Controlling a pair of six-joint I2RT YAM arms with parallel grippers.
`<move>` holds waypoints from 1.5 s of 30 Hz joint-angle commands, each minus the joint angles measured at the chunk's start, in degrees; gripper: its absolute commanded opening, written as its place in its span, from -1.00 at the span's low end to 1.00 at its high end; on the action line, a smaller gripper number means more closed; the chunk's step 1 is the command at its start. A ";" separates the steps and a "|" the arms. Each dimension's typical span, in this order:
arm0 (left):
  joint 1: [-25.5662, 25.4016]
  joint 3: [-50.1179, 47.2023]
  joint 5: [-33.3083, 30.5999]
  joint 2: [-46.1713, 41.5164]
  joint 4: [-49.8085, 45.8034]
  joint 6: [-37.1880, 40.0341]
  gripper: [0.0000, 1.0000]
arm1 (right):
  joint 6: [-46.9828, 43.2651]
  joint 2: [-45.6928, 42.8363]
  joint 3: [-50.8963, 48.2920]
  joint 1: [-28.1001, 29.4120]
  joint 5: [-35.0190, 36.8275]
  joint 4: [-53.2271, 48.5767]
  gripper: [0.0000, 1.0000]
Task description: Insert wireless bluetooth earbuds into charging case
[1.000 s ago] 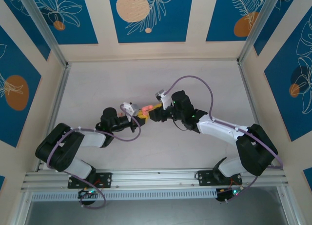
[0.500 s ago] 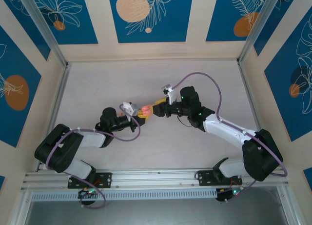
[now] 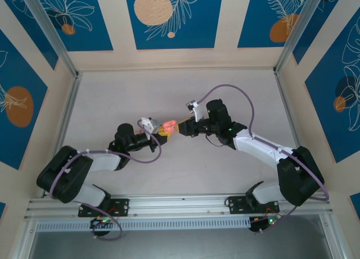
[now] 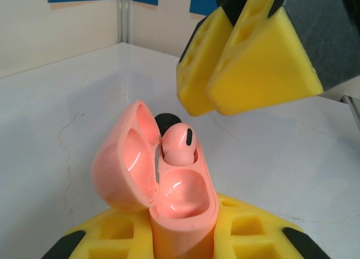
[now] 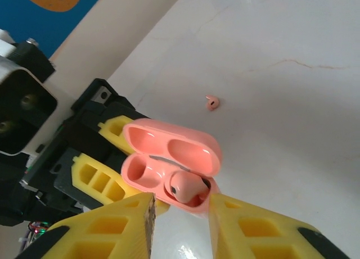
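Observation:
My left gripper [image 4: 183, 245] is shut on the pink charging case [image 4: 181, 200], holding it upright with its lid swung open to the left. One pale pink earbud [image 4: 179, 144] sits in the case's far socket; the near socket is bare. My right gripper [image 5: 181, 225] is open just short of the case [image 5: 169, 158], its yellow fingers [image 4: 253, 57] hovering above and beyond it, nothing between them. The seated earbud [image 5: 188, 187] lies just beyond their tips. A second pale pink earbud [image 5: 212, 102] lies loose on the table. In the top view the case [image 3: 170, 125] sits between both grippers.
The white tabletop [image 3: 225, 175] spreads around both arms, walled by patterned blue and cream panels [image 3: 169, 23]. A metal rail [image 3: 180, 205] runs along the near edge. A dark rounded shape [image 4: 165, 121] shows just behind the case; I cannot tell what it is.
My right gripper has drawn back a little to the right from the case, and its arm has straightened. The left gripper and the case have stayed put.

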 commanded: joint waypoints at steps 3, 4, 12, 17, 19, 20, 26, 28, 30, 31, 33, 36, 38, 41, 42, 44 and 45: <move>0.85 6.64 -8.22 -6.71 -22.34 1.51 -0.64 | -0.21 1.26 4.61 0.18 2.21 -5.96 -0.30; 1.43 7.58 -9.08 -7.79 -25.64 1.62 -0.64 | -0.21 1.73 5.37 0.53 3.02 -6.78 -0.29; 8.92 9.38 -12.90 -14.04 -38.13 -3.04 -0.64 | 0.23 7.38 13.66 5.19 12.55 -15.58 -0.23; 13.58 11.04 -15.49 -15.30 -46.36 -4.81 -0.65 | -0.83 15.01 20.97 9.18 17.33 -19.75 -0.16; 15.49 11.09 -15.82 -15.23 -48.40 -6.24 -0.65 | -1.47 18.72 24.43 10.90 19.13 -21.35 -0.13; 16.41 11.00 -16.02 -15.21 -49.12 -7.03 -0.65 | -1.73 20.65 25.88 11.58 19.82 -21.86 -0.12; 23.37 8.76 -16.79 -16.38 -50.89 -12.04 -0.65 | -2.58 31.96 35.73 15.07 23.57 -23.89 -0.04; 25.19 7.92 -16.60 -16.61 -50.94 -13.22 -0.65 | -2.32 35.51 38.92 15.80 24.30 -24.21 -0.03; 26.55 7.35 -16.30 -16.66 -50.97 -14.23 -0.65 | -2.24 38.38 41.47 16.35 24.75 -24.06 -0.01; 27.20 7.16 -16.04 -16.63 -50.98 -14.59 -0.65 | -2.45 39.89 42.62 16.59 24.93 -23.89 0.00; 28.26 7.05 -15.60 -16.54 -51.39 -14.86 -0.65 | -2.71 42.53 44.78 17.06 25.22 -23.76 0.01; 29.37 6.98 -15.27 -16.77 -51.79 -14.87 -0.64 | -3.00 46.12 48.04 17.42 25.07 -23.60 0.03; 29.70 6.89 -15.24 -17.09 -51.86 -14.86 -0.64 | -3.27 48.00 49.80 17.52 24.82 -23.60 0.04; 30.11 6.81 -15.33 -17.39 -51.80 -14.86 -0.64 | -3.56 50.56 52.09 17.55 24.36 -23.25 0.03; 30.23 6.76 -15.34 -17.56 -51.85 -14.88 -0.64 | -3.76 51.39 52.72 17.60 24.11 -23.24 0.04; 30.33 6.72 -15.28 -17.92 -51.85 -14.86 -0.64 | -4.01 52.79 54.05 17.60 23.66 -23.16 0.03; 30.42 6.72 -15.29 -18.09 -51.93 -14.83 -0.64 | -4.13 53.50 54.51 17.60 23.39 -23.16 0.03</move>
